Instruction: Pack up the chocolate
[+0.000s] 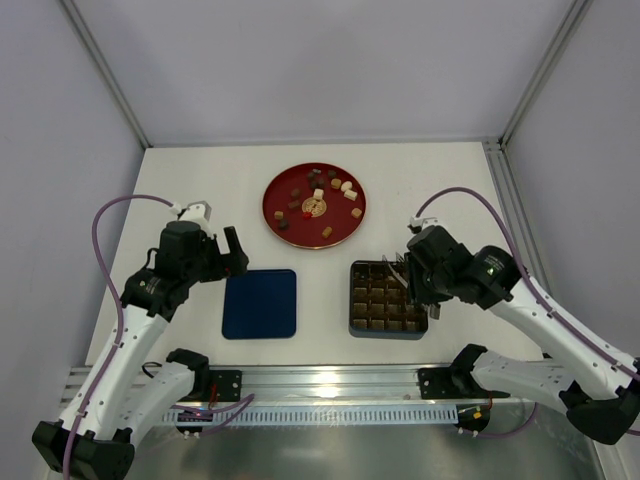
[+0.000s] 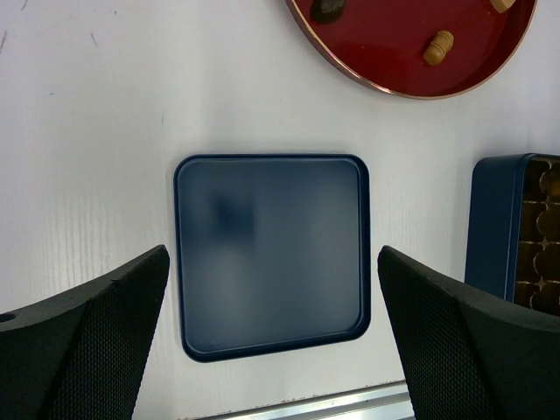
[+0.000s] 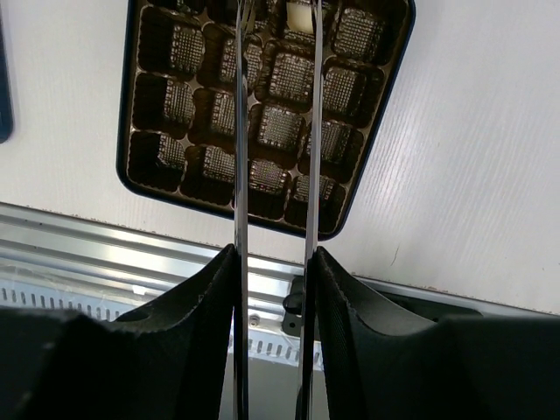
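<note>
Left side: the left gripper [image 2: 273, 252] hangs above the flat dark-blue lid [image 1: 260, 303], fingers spread to their widest and holding nothing. Judgement: it is parked there to be ready for closing the box, and the lid lies beside the tray so that the cells are open for filling.

Centre: the red plate [image 1: 305, 229] sits at the far middle of the table. The chocolate [image 1: 318, 194] lies scattered on it, about 12 dark, light-brown and cream pieces, well apart from either arm. Most of the stock therefore awaits packing.

Right of centre: the brown gridded tray [image 3: 175, 44] lies between the lid and the right arm, near the front rail. The cells in view are bare, apart from the 1 noted below.

Right side: the right gripper [image 3: 276, 255] is clamped on a pair of tweezers [image 3: 238, 157], whose 2 thin metal blades run forward over the tray. Between the tips, at a far cell, sits 1 cream-white piece [image 3: 299, 16]. Whether the blades pinch it or it rests in the cell cannot be told (the tips run off the top edge of the wrist view). Judgement: tweezers are used because the pieces are too small for the bare fingers. The task is at an early stage.
</note>
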Available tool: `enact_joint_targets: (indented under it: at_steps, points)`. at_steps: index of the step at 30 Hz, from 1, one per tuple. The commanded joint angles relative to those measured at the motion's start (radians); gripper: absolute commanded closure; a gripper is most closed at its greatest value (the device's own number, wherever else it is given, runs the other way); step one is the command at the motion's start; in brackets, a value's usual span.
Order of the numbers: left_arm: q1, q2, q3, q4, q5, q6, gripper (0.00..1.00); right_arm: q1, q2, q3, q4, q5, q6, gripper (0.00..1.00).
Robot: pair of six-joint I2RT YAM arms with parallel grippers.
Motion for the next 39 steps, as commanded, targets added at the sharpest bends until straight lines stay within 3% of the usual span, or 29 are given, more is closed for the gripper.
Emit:
enact_joint_targets:
  at_steps: [1,22,39]
  points:
    - [-0.003,-0.001,0.0,0.02,0.005,0.014,0.0,-0.003,0.035,0.098,0.037,0.009,-0.034,0.59]
    - [-0.008,0.006,0.001,0.017,0.005,0.013,0.0,-0.06,0.681,0.51,0.262,-0.123,-0.204,0.59]
    - [-0.009,0.006,0.001,0.018,0.007,0.016,0.0,-0.06,0.841,0.571,0.287,-0.154,-0.215,0.6]
